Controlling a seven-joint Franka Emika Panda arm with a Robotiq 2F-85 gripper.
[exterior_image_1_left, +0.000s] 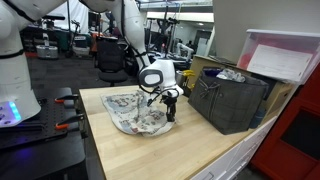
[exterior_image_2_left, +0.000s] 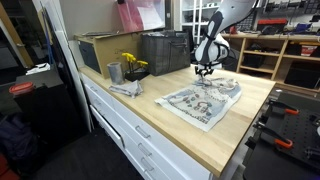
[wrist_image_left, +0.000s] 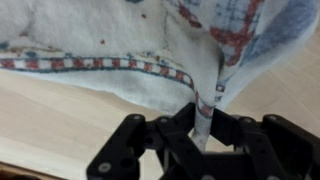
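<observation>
We're seeing the jaws pinching a fold of the cloth (wrist_image_left: 120, 50): in the wrist view its hemmed edge, striped red and blue, is running down between the black fingers (wrist_image_left: 170, 130) and bunching up there. The rest of the cloth is lying crumpled but mostly spread out on the desk (exterior_image_1_left: 150, 152), near the middle of the wooden top in both exterior views (exterior_image_2_left: 195, 100). The arm (exterior_image_1_left: 155, 72) is coming down from above and the jaws are pointing steeply down at the cloth's edge on the side facing the tote bag (exterior_image_1_left: 230, 100). The tote bag is sitting dark and open-topped on the desk, near the cloth but not touching it. In an exterior view we're also spotting yellow flowers (exterior_image_2_left: 132, 63) standing by a metal cup (exterior_image_2_left: 114, 72) at the desk's far corner, well apart from the cloth. A small grey cloth is lying crumpled just in front of the cup. White drawers (exterior_image_2_left: 130, 135) are running along under the desk front. We're unable to say whether the pinched fold is lifting clear of the desk.
</observation>
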